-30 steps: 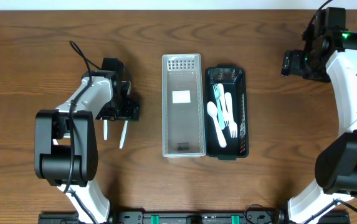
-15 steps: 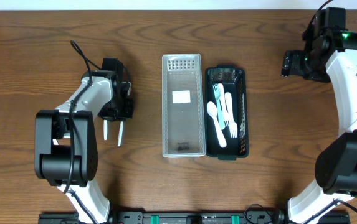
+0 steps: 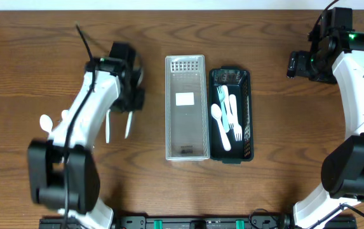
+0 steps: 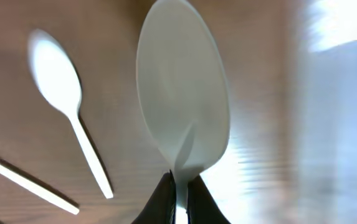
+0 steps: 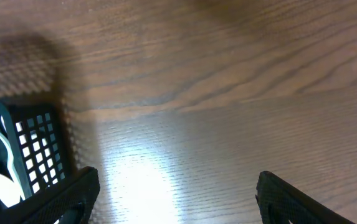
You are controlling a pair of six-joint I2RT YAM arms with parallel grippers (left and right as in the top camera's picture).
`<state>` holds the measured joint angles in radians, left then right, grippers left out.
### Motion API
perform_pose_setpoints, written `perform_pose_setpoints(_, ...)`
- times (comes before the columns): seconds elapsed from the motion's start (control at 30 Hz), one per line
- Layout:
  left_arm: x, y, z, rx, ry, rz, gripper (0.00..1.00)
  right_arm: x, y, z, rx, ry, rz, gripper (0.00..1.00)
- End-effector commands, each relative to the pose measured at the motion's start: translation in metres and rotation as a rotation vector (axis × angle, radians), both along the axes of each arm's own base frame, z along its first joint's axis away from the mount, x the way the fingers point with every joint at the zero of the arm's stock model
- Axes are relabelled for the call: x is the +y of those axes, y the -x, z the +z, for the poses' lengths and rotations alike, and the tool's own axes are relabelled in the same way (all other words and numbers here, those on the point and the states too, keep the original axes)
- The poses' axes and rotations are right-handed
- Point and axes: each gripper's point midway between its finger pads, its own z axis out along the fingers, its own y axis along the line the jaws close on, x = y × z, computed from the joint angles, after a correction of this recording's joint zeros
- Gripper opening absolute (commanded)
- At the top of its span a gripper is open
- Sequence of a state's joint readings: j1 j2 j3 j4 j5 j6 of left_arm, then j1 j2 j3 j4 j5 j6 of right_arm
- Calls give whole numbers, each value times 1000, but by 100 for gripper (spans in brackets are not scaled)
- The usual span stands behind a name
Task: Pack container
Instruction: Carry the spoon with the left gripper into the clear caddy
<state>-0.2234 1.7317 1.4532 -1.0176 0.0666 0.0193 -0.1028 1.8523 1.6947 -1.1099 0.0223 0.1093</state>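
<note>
The left end effector is clamped on the thin handle of a plain white plastic spoon. The spoon fills the centre of the left wrist frame. Its long axis runs vertically, with the smooth oval bowl pointing to the top edge. A second white spoon lies on the desk at upper left. At centre of the overhead frame, a clear tray stands beside a black basket. The right end effector is spread wide, gripping nothing.
</note>
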Motion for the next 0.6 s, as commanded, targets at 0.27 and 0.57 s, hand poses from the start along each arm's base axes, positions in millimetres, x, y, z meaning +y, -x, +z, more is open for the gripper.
perform_pose_setpoints(0.27,-134,3,67,-175,262,11,6,-1,0,-5,11,3,10,84)
perform_pose_setpoints(0.57,-164,10,-22,22,163,1,6,-1,2,-5,17,2,10,84)
